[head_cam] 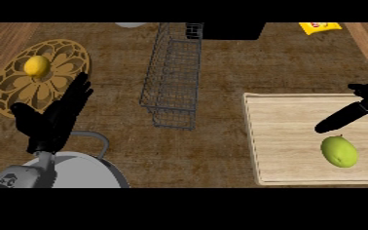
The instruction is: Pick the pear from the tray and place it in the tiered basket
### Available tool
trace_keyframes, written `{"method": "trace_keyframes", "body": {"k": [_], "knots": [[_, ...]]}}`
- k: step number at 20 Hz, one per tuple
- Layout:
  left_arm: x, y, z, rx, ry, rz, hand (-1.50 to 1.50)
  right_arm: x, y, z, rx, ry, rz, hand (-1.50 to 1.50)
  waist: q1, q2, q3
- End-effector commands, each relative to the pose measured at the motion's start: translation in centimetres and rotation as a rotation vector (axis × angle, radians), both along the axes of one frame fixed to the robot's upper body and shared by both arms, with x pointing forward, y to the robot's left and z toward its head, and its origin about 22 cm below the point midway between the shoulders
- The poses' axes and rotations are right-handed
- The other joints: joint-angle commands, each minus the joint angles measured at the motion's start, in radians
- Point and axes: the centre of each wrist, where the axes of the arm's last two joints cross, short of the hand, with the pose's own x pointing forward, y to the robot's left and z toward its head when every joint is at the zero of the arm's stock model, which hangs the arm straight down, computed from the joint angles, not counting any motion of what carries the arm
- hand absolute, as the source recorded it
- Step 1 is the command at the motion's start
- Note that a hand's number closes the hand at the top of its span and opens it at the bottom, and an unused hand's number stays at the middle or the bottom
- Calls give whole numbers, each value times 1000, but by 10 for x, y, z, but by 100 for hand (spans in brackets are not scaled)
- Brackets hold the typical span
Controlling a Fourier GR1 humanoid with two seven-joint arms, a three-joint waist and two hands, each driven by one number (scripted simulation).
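Brown wooden bench is bearing a pale wooden tray; straight-fingered right hand is hovering twelve o'clock of the green pear.

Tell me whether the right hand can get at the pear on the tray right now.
Probably yes: the right hand hovers right beside the pear on the tray, with nothing lying between them.

The brown counter carries a pale wooden tray, a wire basket, a golden plate and a yellow packet.
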Motion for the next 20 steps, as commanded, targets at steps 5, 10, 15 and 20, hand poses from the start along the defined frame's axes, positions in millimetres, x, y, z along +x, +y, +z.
{"method": "trace_keyframes", "body": {"k": [5, 10, 15, 20], "knots": [[-1, 5, 5, 9, 2, 13, 0, -1, 21, -34, -59, 223, -163, -150, -10, -2, 1], [-6, 15, -13, -2, 12, 13, 0, -19, 6, -55, -100, 218, -145, -150, -26, -2, 1], [-9, 11, 13, 0, 18, 24, 0, -28, 12, -63, -156, 198, -148, -150, -22, -5, 2], [-11, 12, 6, 1, 13, 37, 0, -26, -1, -68, -173, 243, -140, -150, -17, -3, 2]]}}
